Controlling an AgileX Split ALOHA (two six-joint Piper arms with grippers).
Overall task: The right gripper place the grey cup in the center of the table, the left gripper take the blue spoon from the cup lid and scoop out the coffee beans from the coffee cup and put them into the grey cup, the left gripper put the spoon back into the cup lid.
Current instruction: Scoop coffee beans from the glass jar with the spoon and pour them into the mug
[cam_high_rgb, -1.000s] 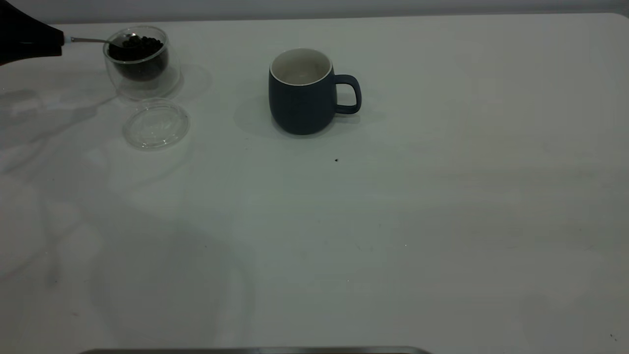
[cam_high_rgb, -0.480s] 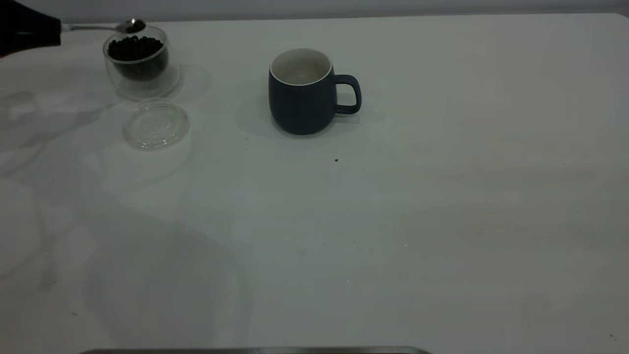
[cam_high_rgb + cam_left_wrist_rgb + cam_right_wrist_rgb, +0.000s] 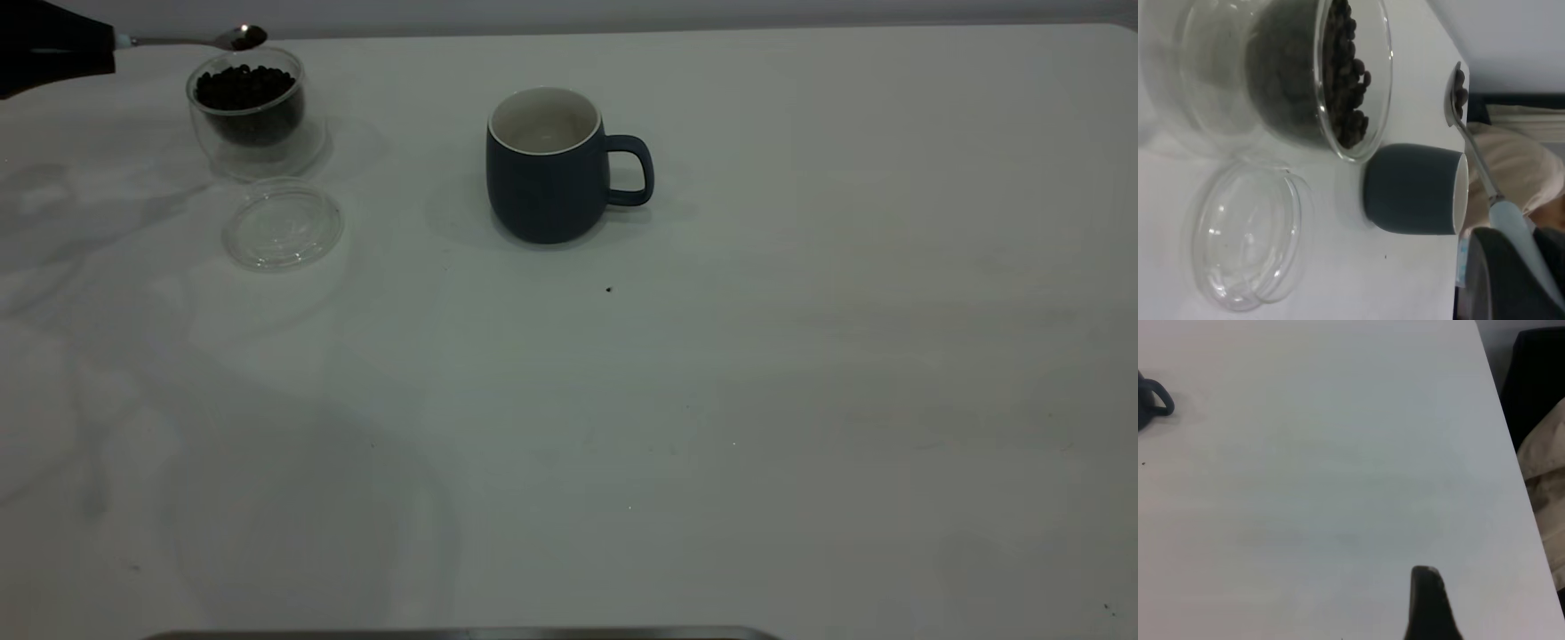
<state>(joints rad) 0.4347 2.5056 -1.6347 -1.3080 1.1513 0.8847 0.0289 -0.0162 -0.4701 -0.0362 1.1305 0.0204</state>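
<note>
Surface: the table (image 3: 800, 373) is off-white and plain, with a few dark specks; its far edge is seen against a grey wall at the top of the exterior view, and a dark strip lies along the near edge.

Left gripper (image 3: 107, 55) is at the far left corner, clenched on the pale handle of the blue spoon (image 3: 191, 40). The spoon is held level, its bowl carrying a few coffee beans (image 3: 249, 37) just above the far rim of the coffee cup (image 3: 253, 111), not touching it. The cup is seen well filled with beans. The cup lid (image 3: 283, 222) lies flat just in front of the coffee cup, apart from it.

The grey cup (image 3: 547, 169) stands upright near the table's middle, handle to the right, well apart from the glass cup; bare tabletop lies between them.

Right gripper (image 3: 1428, 603): one dark finger is seen over bare table, far from the mug; its opening cannot be told
</note>
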